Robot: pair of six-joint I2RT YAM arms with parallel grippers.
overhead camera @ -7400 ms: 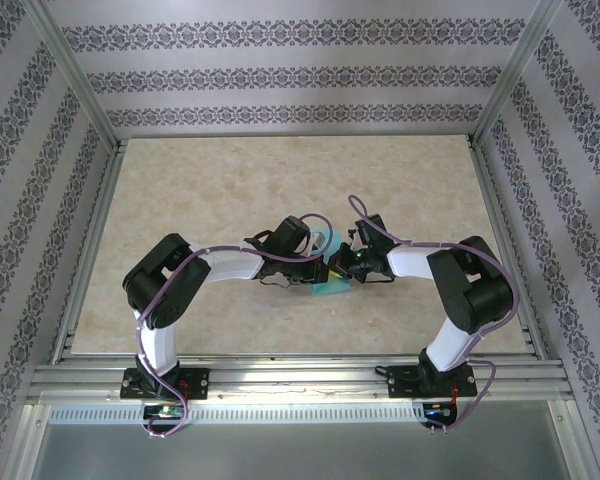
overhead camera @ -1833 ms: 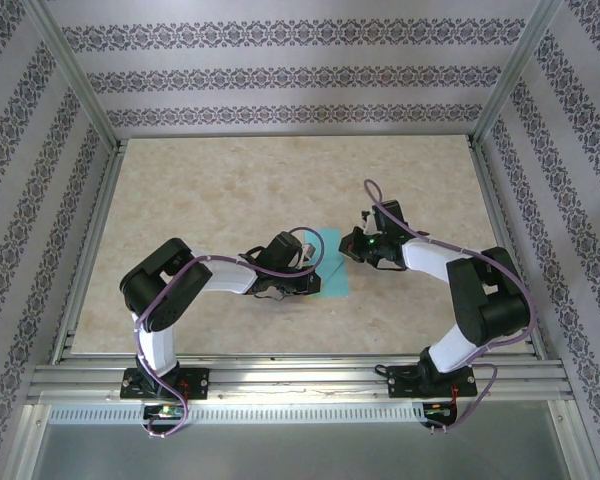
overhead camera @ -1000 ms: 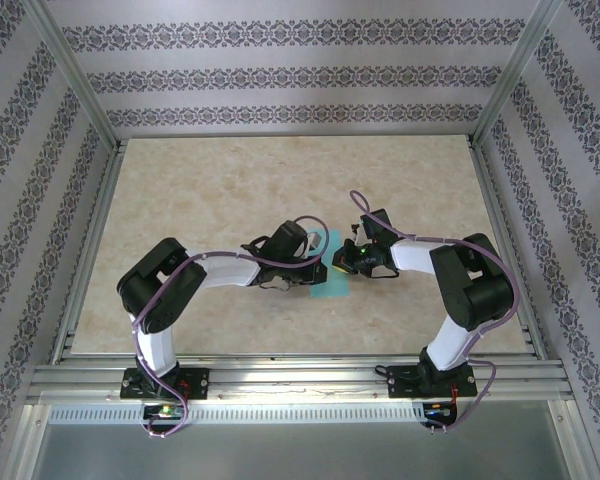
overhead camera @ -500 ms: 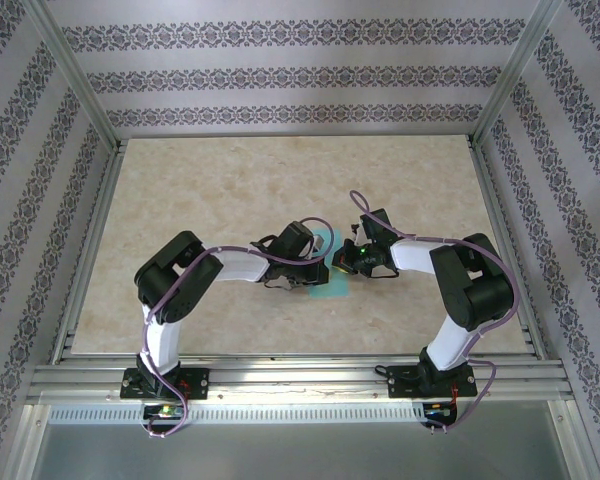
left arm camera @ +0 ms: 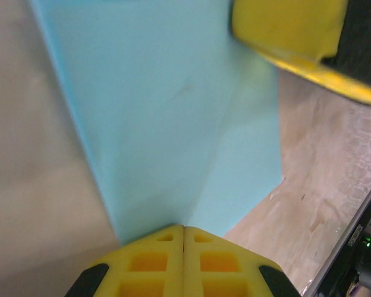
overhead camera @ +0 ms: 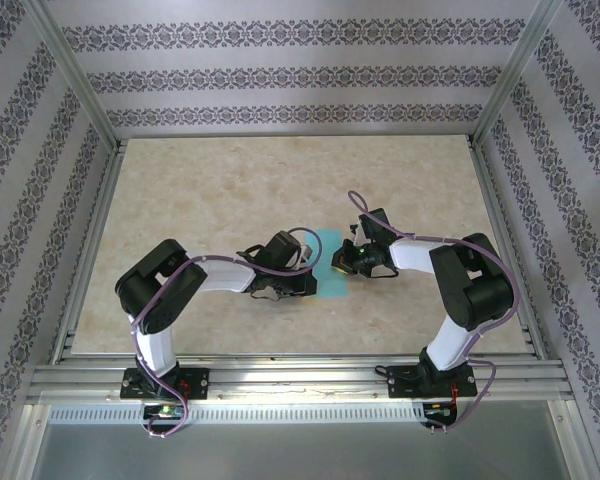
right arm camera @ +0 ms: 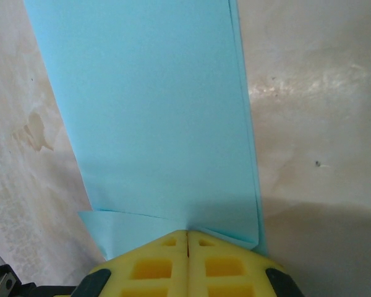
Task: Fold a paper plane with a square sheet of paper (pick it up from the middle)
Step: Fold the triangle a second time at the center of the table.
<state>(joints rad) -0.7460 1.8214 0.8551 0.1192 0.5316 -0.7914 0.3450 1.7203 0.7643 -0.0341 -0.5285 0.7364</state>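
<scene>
one turquoise sheet of paper (right arm camera: 154,124) lies apparently folded double.

Count: 1 turquoise sheet of paper (overhead camera: 331,266), w/ 1 slanting crease (left arm camera: 216,154) in left wrist view and 1 small flap (right arm camera: 111,229) at its near edge in right wrist view. 2 arms: 1 left arm (overhead camera: 215,275) left of the sheet, 1 right arm (overhead camera: 415,258) right of it. 2 pairs of yellow fingers, 4 total: left fingers (left arm camera: 154,263), right fingers (right arm camera: 154,266), both pairs at the sheet. 1 marbled surface (overhead camera: 230,190) under the sheet. 3 patterned walls (overhead camera: 290,80) around.
</scene>
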